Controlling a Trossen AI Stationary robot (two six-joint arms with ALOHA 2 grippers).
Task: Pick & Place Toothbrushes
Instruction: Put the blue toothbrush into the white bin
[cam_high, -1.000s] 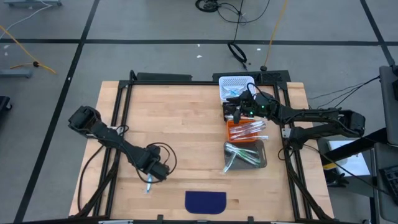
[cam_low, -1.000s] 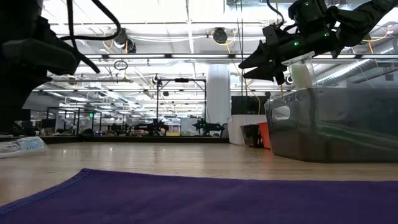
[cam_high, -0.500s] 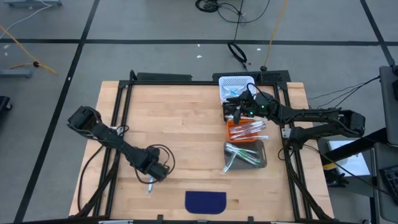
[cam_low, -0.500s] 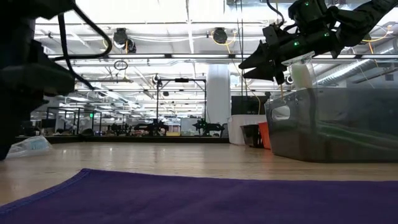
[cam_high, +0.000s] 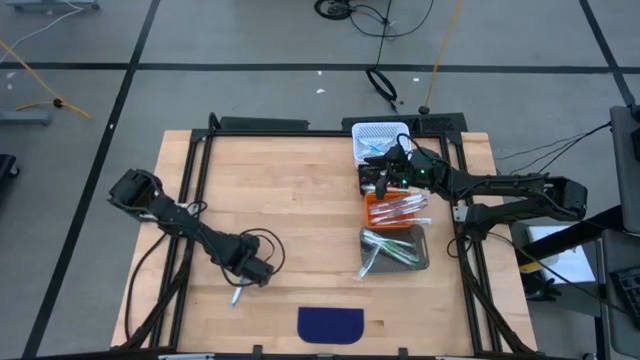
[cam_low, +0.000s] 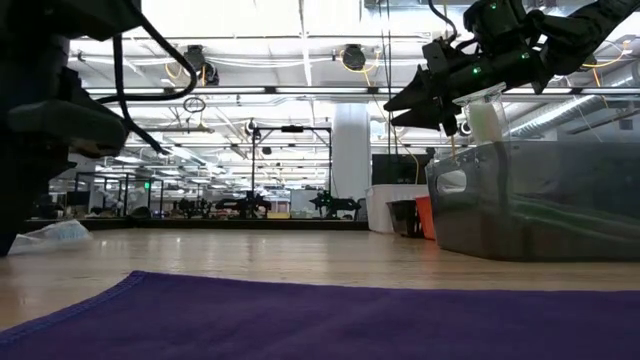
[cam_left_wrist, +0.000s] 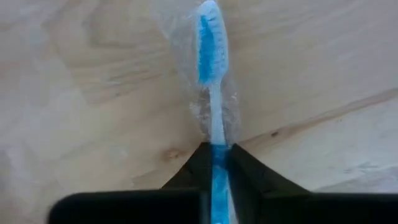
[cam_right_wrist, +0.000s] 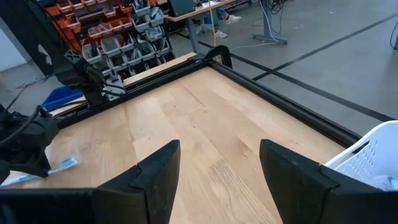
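Note:
A blue-and-white toothbrush (cam_left_wrist: 210, 74) in a clear wrapper lies on the wooden table near its front left (cam_high: 237, 296). My left gripper (cam_high: 247, 277) stands over it, shut on its handle. My right gripper (cam_high: 378, 180) hangs open and empty above the bins at the table's right, also seen high in the low view (cam_low: 415, 100). More toothbrushes lie in the white basket (cam_high: 381, 134), the orange bin (cam_high: 397, 209) and the grey bin (cam_high: 396, 250). My left gripper pinches the toothbrush's handle (cam_left_wrist: 216, 142) between its two fingers (cam_left_wrist: 245, 169), through the wrapper. The fingers come from above, straight down, and the brush runs on past them, its bristle head (cam_left_wrist: 208, 34) pointing away. The brush lies flat on the wood.
A purple cloth (cam_high: 331, 323) lies at the table's near edge. Four bins stand in a row along the right side. A black frame (cam_high: 260, 126) runs round the table's edges. Bare wood fills the middle (cam_high: 290, 200).
My left gripper has come down toward the toothbrush on the table, and the brush's wrapper has shifted a little on the wood. My right gripper has stayed still above the bins.

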